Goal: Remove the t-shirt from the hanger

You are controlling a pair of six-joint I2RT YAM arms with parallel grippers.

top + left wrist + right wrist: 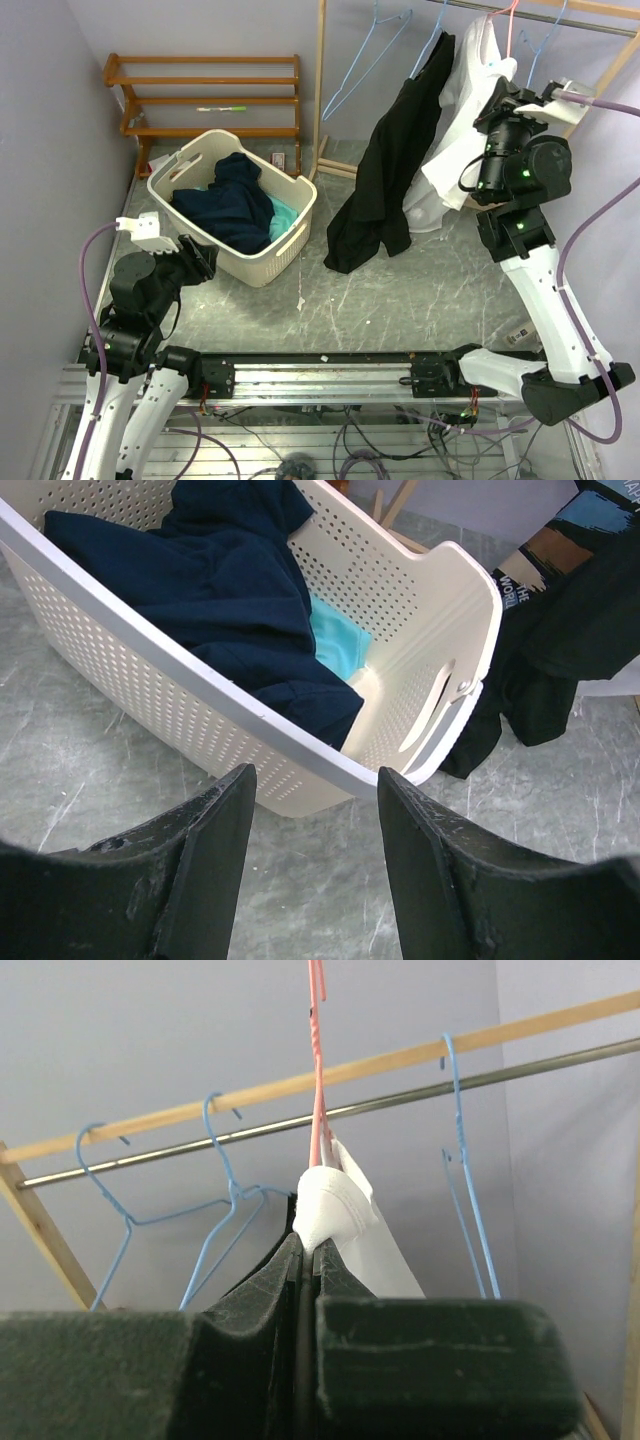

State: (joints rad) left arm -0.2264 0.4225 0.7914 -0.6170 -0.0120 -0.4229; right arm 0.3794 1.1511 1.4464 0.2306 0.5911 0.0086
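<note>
The left end effector (315, 790) hung open just before the basket (230, 685), which held a navy garment (200, 590) over a teal cloth (335, 640). The right end effector (307, 1250) was closed on the white t-shirt (330, 1210) under its pink hanger (318, 1080); bare surface (430, 290) lay between basket and rack

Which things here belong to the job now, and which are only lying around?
Job: white t-shirt, pink hanger, right gripper pinching the shirt's shoulder.
Lying about: black garment, laundry basket, blue hangers, wooden shelf.
</note>
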